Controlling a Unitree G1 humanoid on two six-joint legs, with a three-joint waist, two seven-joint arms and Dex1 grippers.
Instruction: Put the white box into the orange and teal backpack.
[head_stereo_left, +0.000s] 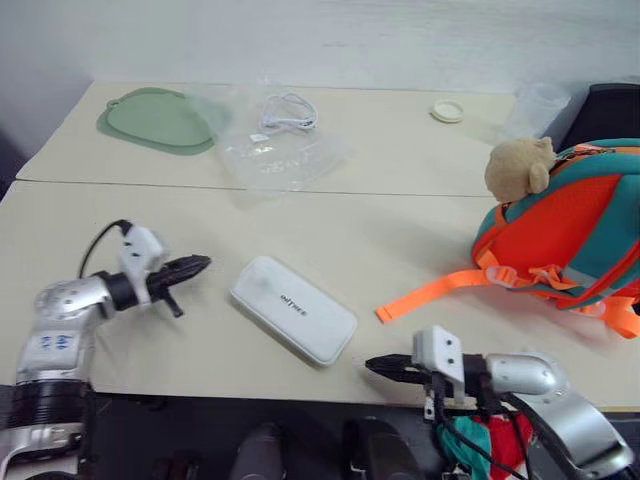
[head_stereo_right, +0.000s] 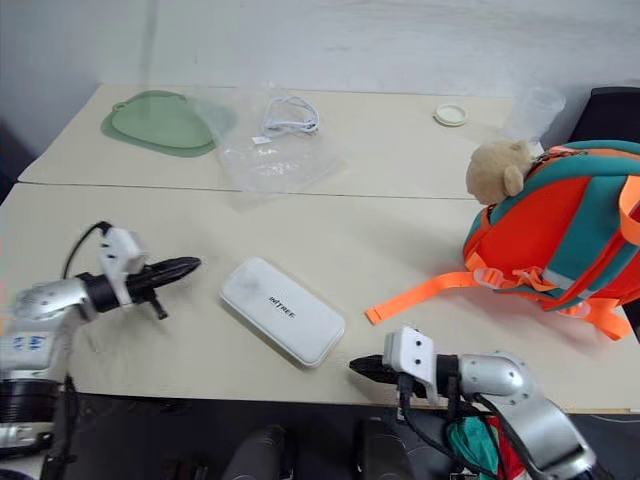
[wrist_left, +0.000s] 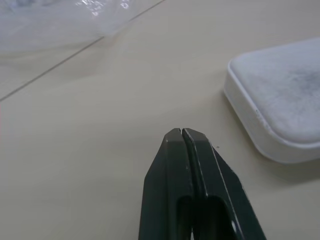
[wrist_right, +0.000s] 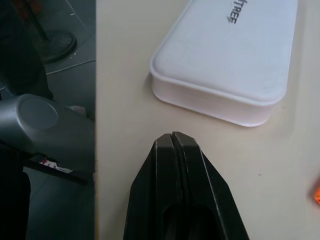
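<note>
The white box (head_stereo_left: 293, 309) lies flat on the cream table, slanted, grey lettering on its lid. My left gripper (head_stereo_left: 203, 263) is shut and empty, its tip a short way from the box's left end (wrist_left: 280, 110). My right gripper (head_stereo_left: 372, 365) is shut and empty too, at the table's front edge, pointing at the box's near right end (wrist_right: 225, 60). The orange and teal backpack (head_stereo_left: 575, 225) lies on the table at the right, a tan bear head (head_stereo_left: 518, 167) at its upper left, an orange strap (head_stereo_left: 430, 295) trailing toward the box.
A clear plastic bag (head_stereo_left: 270, 140) with a white cable lies at the back centre. A green silicone mat (head_stereo_left: 155, 120) is at the back left, a small round lid (head_stereo_left: 447, 111) and a clear cup (head_stereo_left: 537, 105) at the back right. A seam (head_stereo_left: 250, 188) joins two tables.
</note>
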